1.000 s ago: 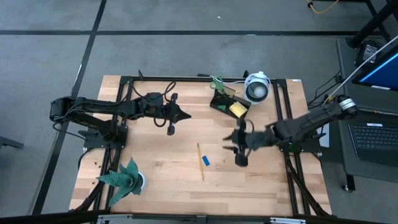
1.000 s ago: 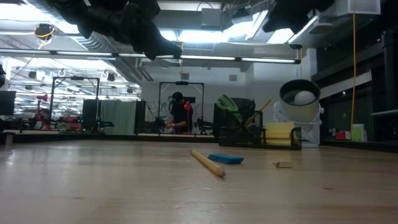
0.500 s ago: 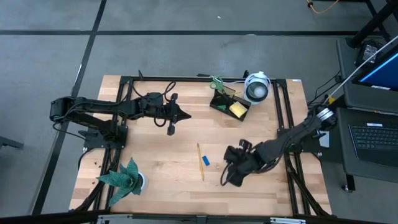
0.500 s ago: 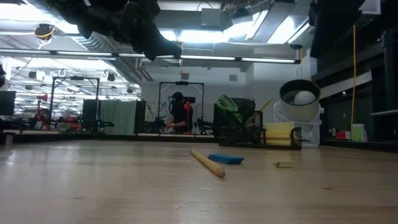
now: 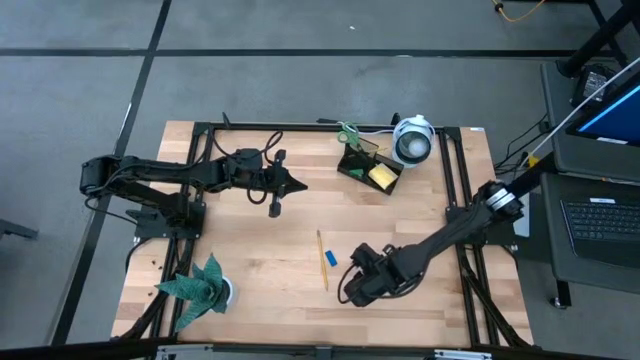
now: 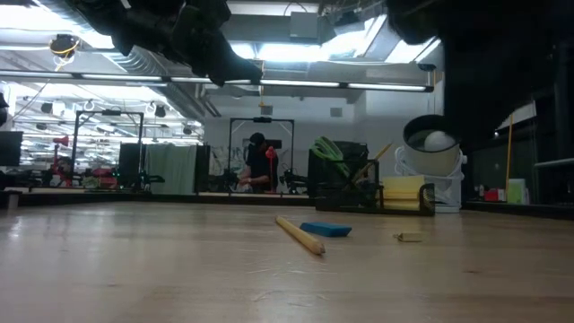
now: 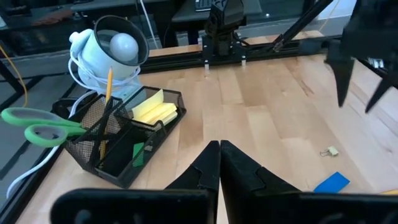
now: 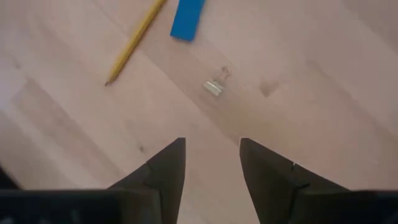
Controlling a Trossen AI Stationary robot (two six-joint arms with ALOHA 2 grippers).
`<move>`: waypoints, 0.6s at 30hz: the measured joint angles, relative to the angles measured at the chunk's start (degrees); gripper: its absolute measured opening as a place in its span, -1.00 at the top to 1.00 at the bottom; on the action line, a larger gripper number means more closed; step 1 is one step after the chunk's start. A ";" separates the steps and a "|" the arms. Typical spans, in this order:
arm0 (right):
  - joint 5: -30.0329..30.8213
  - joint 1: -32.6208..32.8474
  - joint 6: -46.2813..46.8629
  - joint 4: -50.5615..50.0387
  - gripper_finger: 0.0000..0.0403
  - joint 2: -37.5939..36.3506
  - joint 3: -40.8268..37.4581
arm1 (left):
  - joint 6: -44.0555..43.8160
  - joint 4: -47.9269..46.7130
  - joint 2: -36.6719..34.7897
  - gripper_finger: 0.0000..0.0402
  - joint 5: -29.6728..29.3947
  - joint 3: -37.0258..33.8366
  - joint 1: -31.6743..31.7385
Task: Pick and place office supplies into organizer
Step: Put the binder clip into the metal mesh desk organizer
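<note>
Right gripper (image 8: 211, 163) hangs over the table's near-middle, fingers (image 8: 166, 167) spread, nothing between them. Beneath it: yellow pencil (image 8: 135, 41), small blue block (image 8: 187, 18), tiny metal clip (image 8: 214, 84), all loose on the wood. Organizer (image 7: 118, 137) sits at the far edge, already holding scissors (image 7: 37, 124) and sticky-note pad (image 7: 154, 111). Left gripper (image 7: 219, 163) waits over the far-left area, fingers clenched, empty.

Judgement: the pencil is light, stiff and prone to roll; pinch at mid-length, across the shaft. The block is rigid; take its long sides.
</note>
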 joint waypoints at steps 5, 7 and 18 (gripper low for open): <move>0.00 -1.06 0.31 9.35 0.22 4.60 -0.02 | 0.21 0.00 0.00 0.96 -0.31 0.00 0.00; 0.02 -1.54 0.34 12.66 0.22 6.40 -0.02 | 0.26 0.00 0.00 0.97 -0.34 0.00 0.00; -2.05 -3.87 7.73 14.60 0.22 8.93 0.06 | -0.16 0.04 0.00 0.97 -0.37 0.00 0.00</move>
